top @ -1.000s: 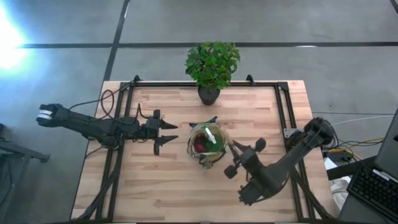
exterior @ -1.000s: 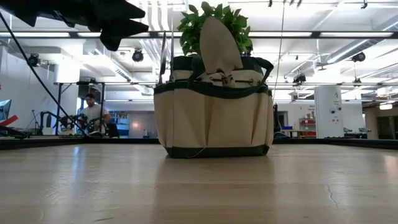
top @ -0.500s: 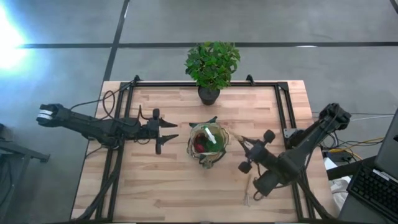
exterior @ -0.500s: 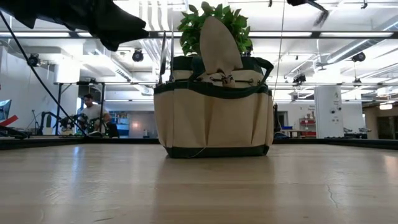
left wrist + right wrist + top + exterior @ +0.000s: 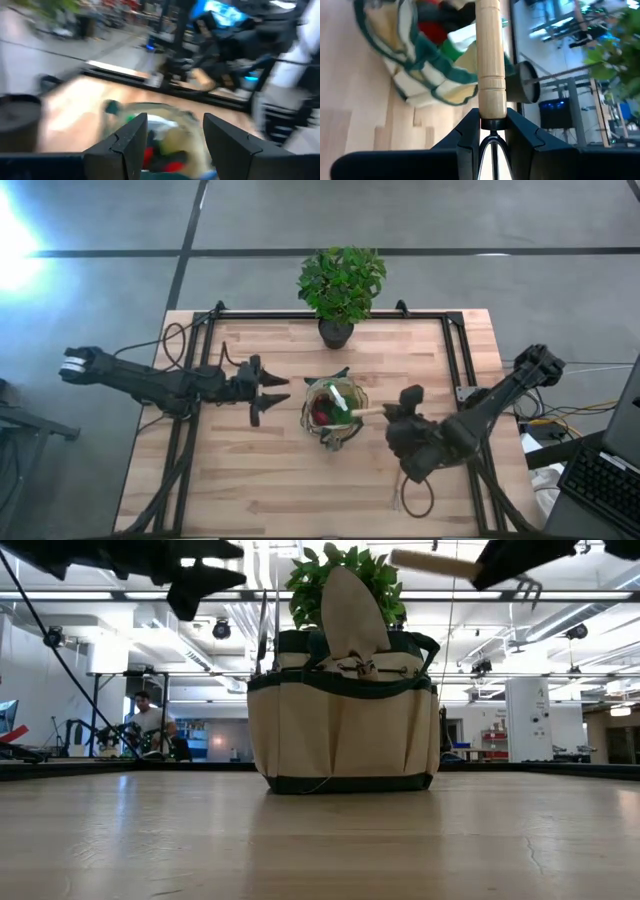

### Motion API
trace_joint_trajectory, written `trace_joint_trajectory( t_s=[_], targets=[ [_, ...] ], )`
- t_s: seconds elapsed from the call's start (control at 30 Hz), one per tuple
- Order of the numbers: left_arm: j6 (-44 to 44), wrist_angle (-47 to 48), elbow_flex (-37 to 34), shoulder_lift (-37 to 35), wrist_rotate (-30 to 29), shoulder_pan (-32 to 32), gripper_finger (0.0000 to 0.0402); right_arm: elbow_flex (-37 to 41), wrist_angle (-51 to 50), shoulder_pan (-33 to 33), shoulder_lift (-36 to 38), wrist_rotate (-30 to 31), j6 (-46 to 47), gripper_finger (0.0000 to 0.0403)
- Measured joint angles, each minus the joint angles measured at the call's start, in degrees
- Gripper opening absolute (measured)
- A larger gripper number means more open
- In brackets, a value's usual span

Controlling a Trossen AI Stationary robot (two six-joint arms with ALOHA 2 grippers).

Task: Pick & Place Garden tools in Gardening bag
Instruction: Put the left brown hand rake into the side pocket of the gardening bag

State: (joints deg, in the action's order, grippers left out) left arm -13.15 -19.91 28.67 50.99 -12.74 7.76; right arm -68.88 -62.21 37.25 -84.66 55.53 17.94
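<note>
Right pincer (image 5: 492, 131) clamped on wooden-handled rake (image 5: 489, 60) beside gardening bag (image 5: 333, 412) (left pincer (image 5: 172, 131) half open).

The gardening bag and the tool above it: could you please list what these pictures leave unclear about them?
- Gardening bag contents: in the high view too small to tell apart; in the left wrist view blurred.
- Rake: its tines are half hidden behind the right gripper in the low view.
- Bag's far side: hidden by its own front in the low view.
- Left gripper: cut off by the top edge in the low view.
</note>
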Motion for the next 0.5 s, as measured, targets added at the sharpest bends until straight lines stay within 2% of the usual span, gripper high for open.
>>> trace_joint_trajectory(
  t_s=[0.13, 0.27, 0.4, 0.5],
  targets=[
    [-5.1, 0.4, 1.8, 2.8, 7.4, -0.2, 0.0195, -1.6, -0.1, -1.1, -2.4, -3.4, -9.3, 0.0056],
    [-8.1, 0.7, 4.7, 7.3, 9.7, -0.2, 0.0195, -4.9, -0.7, -1.2, -5.6, -3.2, -17.8, 0.0056],
    [-9.6, 3.2, 10.0, 13.5, 10.8, -0.2, 0.0195, -9.8, -3.8, -0.7, -9.5, 1.8, -24.4, 0.0056],
    [-9.9, 7.3, 15.7, 18.4, 15.0, -0.6, 0.0195, -13.4, -7.1, -0.3, -12.1, 7.9, -28.5, 0.0056]
  ],
)
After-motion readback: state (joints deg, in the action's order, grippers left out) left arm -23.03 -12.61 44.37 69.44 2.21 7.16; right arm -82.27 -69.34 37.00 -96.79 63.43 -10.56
